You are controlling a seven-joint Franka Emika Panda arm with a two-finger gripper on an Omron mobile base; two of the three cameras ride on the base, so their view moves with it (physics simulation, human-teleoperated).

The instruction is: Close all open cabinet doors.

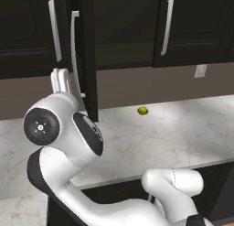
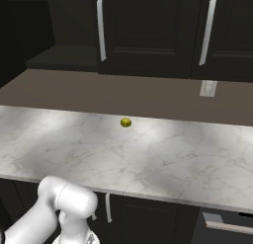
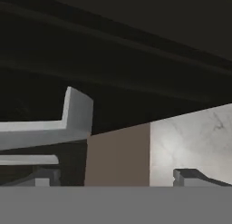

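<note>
One nearly black cabinet door (image 1: 87, 56) stands swung out edge-on over the counter, its slim silver handle (image 1: 73, 51) facing left. My gripper (image 1: 61, 76) is raised just left of that handle, open and holding nothing. In the hand view the fingertips (image 3: 41, 175) stand wide apart, and the silver handle (image 3: 45, 128) runs across the left side above them against the dark door. The cabinet's open inside (image 2: 59, 45) shows dark shelves. The neighbouring doors (image 1: 27, 33), (image 1: 192, 28), (image 2: 143, 25) are shut flat.
A white marble counter (image 1: 183, 129) runs below the cabinets, with a small yellow-green fruit (image 1: 142, 111) near the brown back wall. A white wall outlet (image 2: 208, 88) sits at the right. My own arm's wrist (image 1: 59, 129) bulks just left of and below the open door.
</note>
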